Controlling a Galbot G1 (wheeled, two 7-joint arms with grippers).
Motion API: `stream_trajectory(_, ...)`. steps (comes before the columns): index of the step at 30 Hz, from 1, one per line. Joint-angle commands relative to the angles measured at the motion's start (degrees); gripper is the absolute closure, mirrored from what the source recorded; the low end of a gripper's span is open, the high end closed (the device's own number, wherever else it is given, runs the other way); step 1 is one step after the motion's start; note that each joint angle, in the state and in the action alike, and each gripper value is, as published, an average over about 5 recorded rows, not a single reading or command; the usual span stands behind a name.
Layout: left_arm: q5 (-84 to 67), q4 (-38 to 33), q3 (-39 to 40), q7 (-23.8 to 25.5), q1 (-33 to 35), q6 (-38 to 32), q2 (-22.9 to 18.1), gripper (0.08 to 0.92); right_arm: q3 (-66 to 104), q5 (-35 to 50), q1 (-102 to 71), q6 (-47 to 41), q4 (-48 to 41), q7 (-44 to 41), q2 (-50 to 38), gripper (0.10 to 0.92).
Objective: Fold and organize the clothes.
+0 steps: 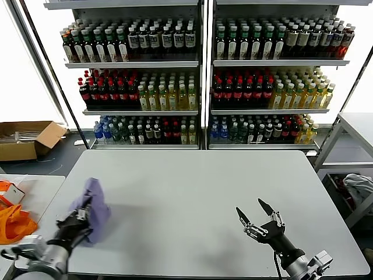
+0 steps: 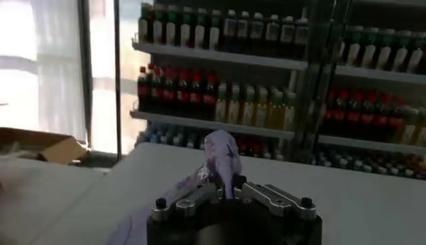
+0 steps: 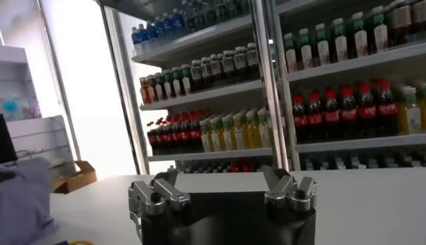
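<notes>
Item 1. Table: broad grey top, the work surface under both arms. Judged best practice: bring the garment onto the bare middle before any fold, so the cloth has room to spread flat.

Item 2. Drink shelves: rows of bottles beyond the far edge of the table, well apart from both sets of fingers; no part in the step.

Item 3. Lavender T-shirt: a bunched heap near the table's left edge, rising above and ahead of the left fingers, part of it trailing down beside them. The left wrist view shows a gathered fold standing up from between the fingertips. No print can be made out. Judged advice: lift slowly and let the bunch hang loose, then find a hem or shoulder; a pinch through several layers will drag the whole bundle.

Item 4. Orange fabric item: on the side surface to the outside of the left fingers, apart from them; leave alone.

Item 5. Left gripper: fingers clamped on the T-shirt's fabric.

Item 6. Right gripper: fingers spread wide, nothing between them, raised over the table's near right part, well apart from the shirt. Judged next use: taking a second corner.
</notes>
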Motion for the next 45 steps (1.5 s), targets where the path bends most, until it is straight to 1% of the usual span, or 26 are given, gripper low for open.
stream_trajectory(1,-14.99,0.65,28.66,-12.57,-11.37,1.48,-0.31,0.869,0.31,-0.25,-1.12,-2.13,1.98,0.58,-0.24,0.203)
stream_trajectory(4,-20.37,1.13,29.99,-12.40,-13.12,1.52,-0.45,0.869,-0.05,-0.62,-1.02,-3.71,2.70,1.44,-0.34,0.203)
stream_trajectory(10,-25.03,2.26,30.28,-10.72,-14.73,0.58,-1.27,0.868,-2.47,-0.85,0.77,-9.19,3.41,4.97,-1.71,0.203)
stream_trajectory(12,-28.12,1.70,29.12,-8.61,-14.92,-0.51,-1.40,0.862,-3.84,-0.30,2.02,-11.04,3.31,6.45,-2.51,0.203)
stream_trajectory(14,-30.85,1.01,27.55,-5.87,-14.96,-1.23,-1.34,0.835,-5.58,0.90,3.59,-12.76,3.09,7.84,-3.36,0.203)
stream_trajectory(19,-33.92,0.53,21.50,2.54,-13.90,-2.02,-0.15,0.697,-11.84,5.38,8.42,-16.65,2.35,11.00,-4.84,0.203)
stream_trajectory(24,-32.38,-0.21,13.28,6.31,-12.15,-3.53,1.74,0.567,-20.14,5.85,13.81,-19.34,0.88,13.31,-4.43,0.203)
stream_trajectory(27,-27.91,0.11,9.31,7.39,-11.30,-4.50,3.53,0.481,-26.01,5.85,17.93,-22.11,-0.74,16.14,-2.82,0.203)
stream_trajectory(30,-24.68,-0.17,7.22,7.58,-9.93,-5.61,4.80,0.394,-32.53,5.65,21.75,-24.01,-2.86,18.74,-1.27,0.203)
stream_trajectory(32,-23.44,-0.85,6.65,7.48,-8.89,-5.96,4.84,0.342,-35.82,5.23,23.50,-25.17,-3.90,20.27,-0.15,0.203)
stream_trajectory(36,-21.43,-2.32,6.58,7.23,-7.13,-6.32,3.55,0.229,-39.10,4.65,24.83,-28.18,-5.54,23.78,1.97,0.203)
stream_trajectory(39,-20.98,-2.83,6.51,7.75,-6.23,-6.34,2.79,0.186,-39.81,4.28,24.75,-28.01,-6.82,24.82,2.95,0.203)
stream_trajectory(45,-20.18,-2.85,7.48,9.36,-6.28,-6.19,2.10,0.177,-41.57,4.05,25.71,-27.89,-9.27,26.21,5.74,0.205)
